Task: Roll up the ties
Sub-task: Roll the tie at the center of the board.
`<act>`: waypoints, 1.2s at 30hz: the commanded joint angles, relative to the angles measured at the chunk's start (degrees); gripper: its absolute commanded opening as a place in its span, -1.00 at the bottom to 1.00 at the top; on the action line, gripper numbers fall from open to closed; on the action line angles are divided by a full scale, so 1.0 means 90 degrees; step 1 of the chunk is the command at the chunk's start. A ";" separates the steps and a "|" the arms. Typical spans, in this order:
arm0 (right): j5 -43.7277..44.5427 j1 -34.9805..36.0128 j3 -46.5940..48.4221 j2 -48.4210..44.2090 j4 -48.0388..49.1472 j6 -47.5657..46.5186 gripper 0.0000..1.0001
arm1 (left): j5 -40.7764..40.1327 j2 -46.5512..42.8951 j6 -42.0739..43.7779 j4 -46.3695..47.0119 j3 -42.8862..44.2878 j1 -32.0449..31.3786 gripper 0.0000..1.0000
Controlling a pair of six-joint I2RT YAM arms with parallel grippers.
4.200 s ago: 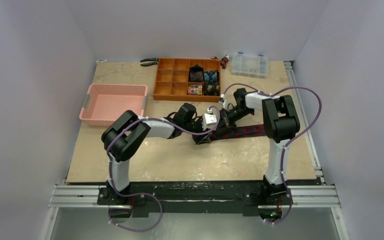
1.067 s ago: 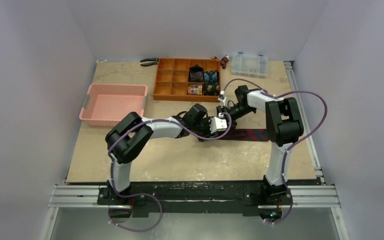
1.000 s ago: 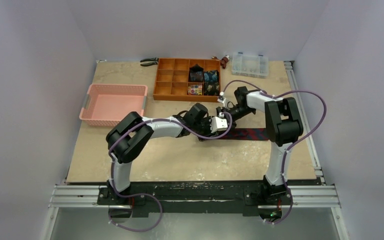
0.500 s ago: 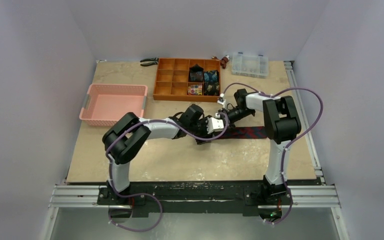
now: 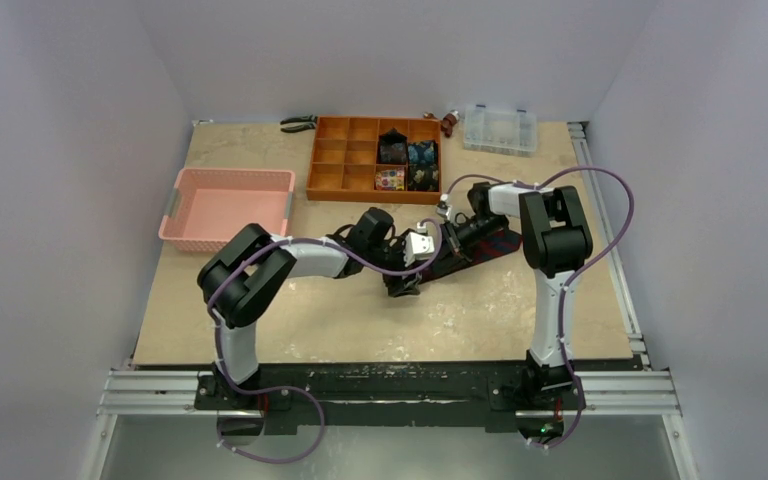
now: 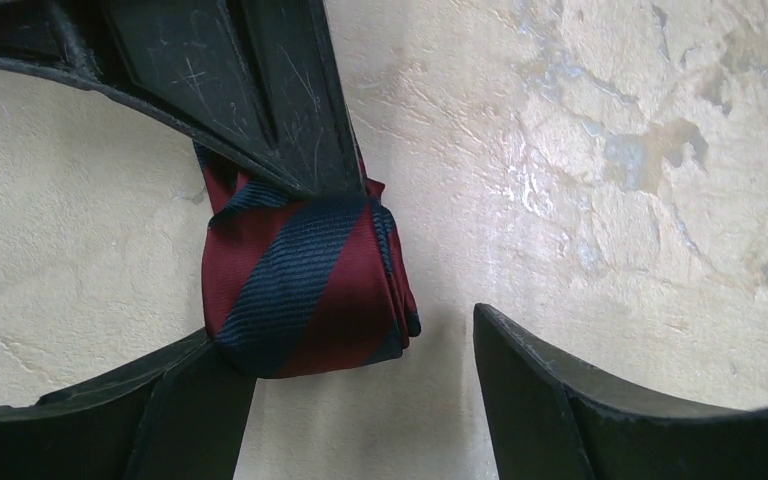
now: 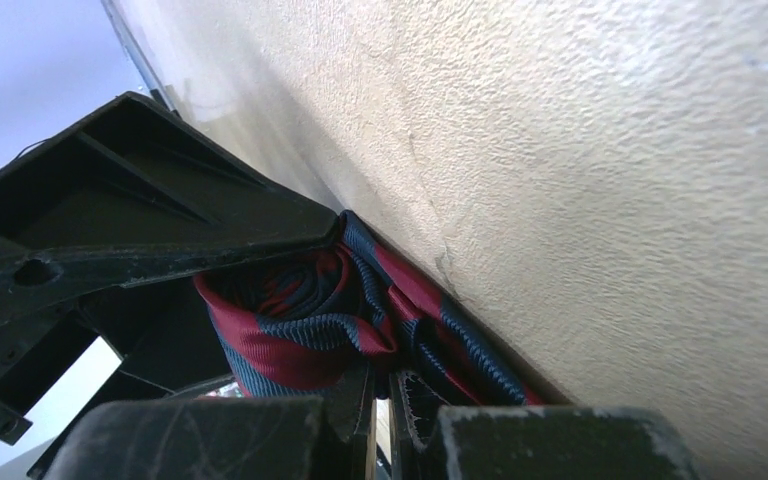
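Ribbed striped tie point(image 6: 300, 290), tight roll

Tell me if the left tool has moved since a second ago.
Yes: against the orange tray, the left tool shifted leftward, from below its right end toward its middle.

legible text: none | clear plastic box point(image 5: 500, 128), far right: any marking too small to read | rolled striped tie point(image 6: 300, 285): red and navy pattern only, no lettering | brands, numbers, signs: none readable in any view
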 commanded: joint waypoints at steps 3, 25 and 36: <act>0.1602 0.0003 0.0169 0.0176 0.0422 -0.0320 -1.00 | -0.0332 -0.0007 -0.1117 0.0621 0.0284 -0.0019 0.53; 0.1570 0.0022 -0.0377 0.0368 0.0534 -0.0684 -1.00 | 0.0244 0.0547 -0.0178 0.0639 0.0211 -0.0003 -0.27; 0.0818 -0.0069 0.0095 -0.0424 -0.0234 -0.0978 -0.11 | -0.1380 0.0501 0.0185 -0.1521 0.0405 -0.0039 -0.86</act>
